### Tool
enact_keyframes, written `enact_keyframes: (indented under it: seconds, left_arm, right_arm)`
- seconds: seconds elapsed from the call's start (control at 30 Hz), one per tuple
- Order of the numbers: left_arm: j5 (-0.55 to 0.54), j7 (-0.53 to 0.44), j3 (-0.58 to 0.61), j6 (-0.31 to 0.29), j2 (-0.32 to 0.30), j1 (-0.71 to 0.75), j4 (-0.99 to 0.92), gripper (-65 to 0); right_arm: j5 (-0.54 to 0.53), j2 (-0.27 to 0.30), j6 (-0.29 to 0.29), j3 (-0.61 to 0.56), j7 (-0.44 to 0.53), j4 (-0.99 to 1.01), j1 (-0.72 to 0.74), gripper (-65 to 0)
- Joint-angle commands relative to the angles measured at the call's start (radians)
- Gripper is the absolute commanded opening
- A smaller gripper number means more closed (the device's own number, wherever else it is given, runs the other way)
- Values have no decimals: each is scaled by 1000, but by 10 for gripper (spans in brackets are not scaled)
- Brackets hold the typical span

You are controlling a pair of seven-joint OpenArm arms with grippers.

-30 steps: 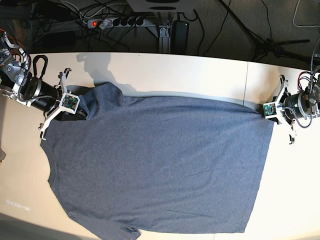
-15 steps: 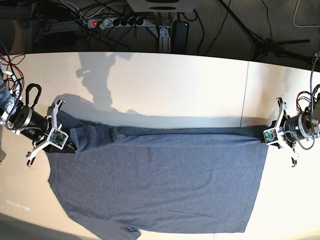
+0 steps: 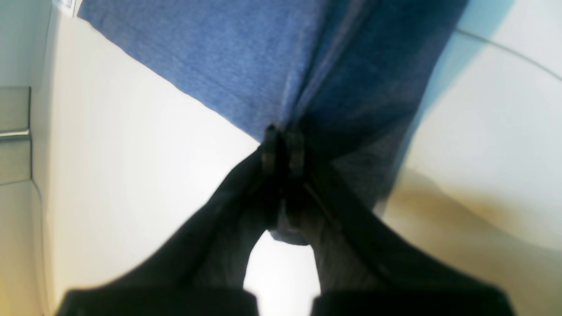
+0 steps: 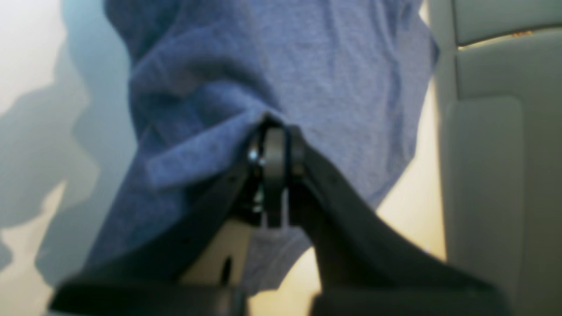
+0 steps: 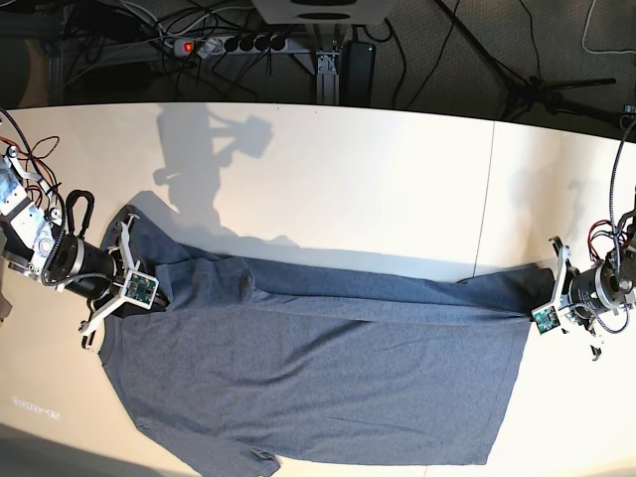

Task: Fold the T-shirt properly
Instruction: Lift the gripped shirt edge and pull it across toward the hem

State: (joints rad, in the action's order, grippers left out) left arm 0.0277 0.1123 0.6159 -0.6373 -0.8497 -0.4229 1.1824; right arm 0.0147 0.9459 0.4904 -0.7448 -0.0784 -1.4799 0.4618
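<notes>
The blue-grey T-shirt (image 5: 328,378) lies plain side up on the white table (image 5: 348,189), its far edge lifted and folded toward the near side as a long band (image 5: 397,288). My left gripper (image 5: 535,316), at the right of the base view, is shut on the T-shirt's hem corner; in the left wrist view its jaws (image 3: 283,145) pinch the blue cloth (image 3: 246,66). My right gripper (image 5: 159,290), at the left of the base view, is shut on the shoulder end; the right wrist view shows the cloth (image 4: 281,66) bunched at its closed jaws (image 4: 274,140). No lettering shows on the T-shirt.
A seam (image 5: 485,199) runs across the table at the right. Behind the far edge are a power strip (image 5: 234,44), cables and a stand leg (image 5: 547,94). The near sleeve (image 5: 253,460) reaches the table's front edge.
Both grippers have pulled the T-shirt's far edge toward the near side, folding it over the body. The fold line is lower now and more white table shows behind it.
</notes>
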Motion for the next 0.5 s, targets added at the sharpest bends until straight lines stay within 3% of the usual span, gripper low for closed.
enact_keyframes:
  seconds: [0.0,0.27,0.47]
  left_arm:
    - [-1,-10,-13,6,-22,-41,1,-650]
    - [85,-44,2,-2,14,-66,-32,-650]
    - [184,-151,140,15,25,-160,-109,-650]
  right_arm:
    - [5,14,75,-9,11,4,53,-650]
    - [47,-63,75,-116,13,121,190,-650]
    - [74,-111,75,-191,14,193,259,-650]
